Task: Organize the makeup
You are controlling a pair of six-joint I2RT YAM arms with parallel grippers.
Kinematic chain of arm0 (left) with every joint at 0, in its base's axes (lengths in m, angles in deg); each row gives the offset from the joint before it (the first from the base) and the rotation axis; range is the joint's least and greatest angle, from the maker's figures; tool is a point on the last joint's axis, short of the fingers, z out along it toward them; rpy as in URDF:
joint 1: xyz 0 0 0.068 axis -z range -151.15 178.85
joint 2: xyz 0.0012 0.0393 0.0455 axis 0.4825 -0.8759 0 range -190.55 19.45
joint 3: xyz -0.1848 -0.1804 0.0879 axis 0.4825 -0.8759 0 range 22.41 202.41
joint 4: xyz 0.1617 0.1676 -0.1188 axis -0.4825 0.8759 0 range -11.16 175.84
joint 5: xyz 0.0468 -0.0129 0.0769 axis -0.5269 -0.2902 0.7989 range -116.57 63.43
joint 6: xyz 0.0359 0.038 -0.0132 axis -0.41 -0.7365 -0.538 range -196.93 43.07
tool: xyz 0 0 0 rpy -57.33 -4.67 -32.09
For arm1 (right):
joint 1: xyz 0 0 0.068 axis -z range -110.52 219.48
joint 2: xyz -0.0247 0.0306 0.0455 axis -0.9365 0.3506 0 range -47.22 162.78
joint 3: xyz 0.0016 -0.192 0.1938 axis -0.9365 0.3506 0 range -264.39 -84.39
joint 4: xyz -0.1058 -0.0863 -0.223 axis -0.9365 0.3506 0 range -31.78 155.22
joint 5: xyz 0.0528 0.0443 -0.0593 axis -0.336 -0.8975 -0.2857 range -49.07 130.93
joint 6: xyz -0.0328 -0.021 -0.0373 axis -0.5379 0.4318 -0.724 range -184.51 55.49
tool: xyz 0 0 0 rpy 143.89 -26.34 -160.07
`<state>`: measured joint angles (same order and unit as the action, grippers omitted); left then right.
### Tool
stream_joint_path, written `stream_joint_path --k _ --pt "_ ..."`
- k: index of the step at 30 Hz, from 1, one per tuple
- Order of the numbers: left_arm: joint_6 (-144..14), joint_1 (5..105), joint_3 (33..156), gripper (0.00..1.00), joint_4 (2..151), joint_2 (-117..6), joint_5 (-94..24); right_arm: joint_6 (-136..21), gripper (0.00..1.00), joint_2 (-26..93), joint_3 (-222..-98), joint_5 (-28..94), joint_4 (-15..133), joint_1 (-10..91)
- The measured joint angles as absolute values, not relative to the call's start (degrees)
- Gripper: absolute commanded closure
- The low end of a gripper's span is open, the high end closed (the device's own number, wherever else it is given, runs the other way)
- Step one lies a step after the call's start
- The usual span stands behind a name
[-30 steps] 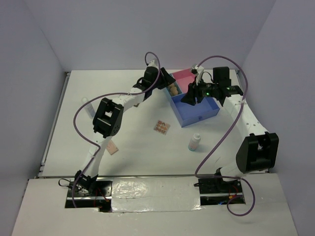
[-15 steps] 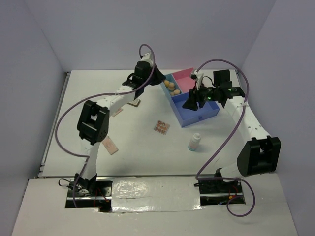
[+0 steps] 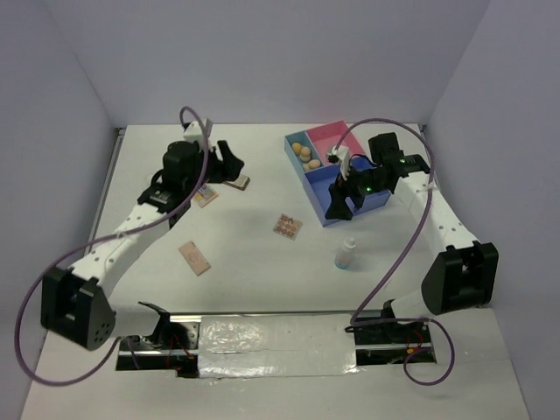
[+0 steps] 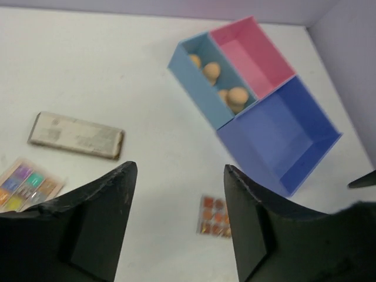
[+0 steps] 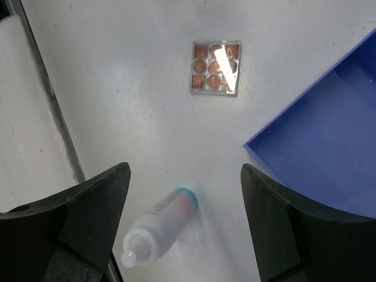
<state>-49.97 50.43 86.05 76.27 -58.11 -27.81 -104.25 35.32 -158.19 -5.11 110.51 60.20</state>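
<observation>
Bottle (image 5: pixel 161 226) stands untouched below right gripper (image 5: pixel 183 176), spread wide; left gripper (image 4: pixel 180 170) wide, empty, near brown palette (image 4: pixel 76 136).

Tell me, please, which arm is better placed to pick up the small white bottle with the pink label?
The right arm, probably: the open right claw hangs near the small white bottle with the pink label, framed in its wrist view. The left claw is far off, by the multicolour palette.
</observation>
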Motion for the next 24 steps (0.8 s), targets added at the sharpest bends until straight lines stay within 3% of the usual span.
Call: stream_joint_path --k 4,10,15,18,24 --pt "-50.21 48.88 74.31 0.16 78.72 -46.43 -27.02 -109.26 0.13 35.32 -158.21 -0.17 115.23 56.59" --pt "-49.58 48.66 64.78 0.15 80.32 -33.93 -23.85 -108.54 0.13 36.19 -158.21 14.32 117.13 42.91" --pt "-49.53 48.38 62.18 0.15 82.15 -30.15 -22.32 -106.75 0.1 42.05 -159.53 26.04 119.71 34.23" --pt "-49.58 48.35 61.57 0.15 83.07 -29.34 -21.86 -106.64 0.0 46.25 -160.99 32.33 121.72 31.57" --pt "-49.29 48.35 58.79 0.15 83.88 -27.07 -21.69 -108.12 0.0 52.76 -163.55 43.02 125.5 26.47"
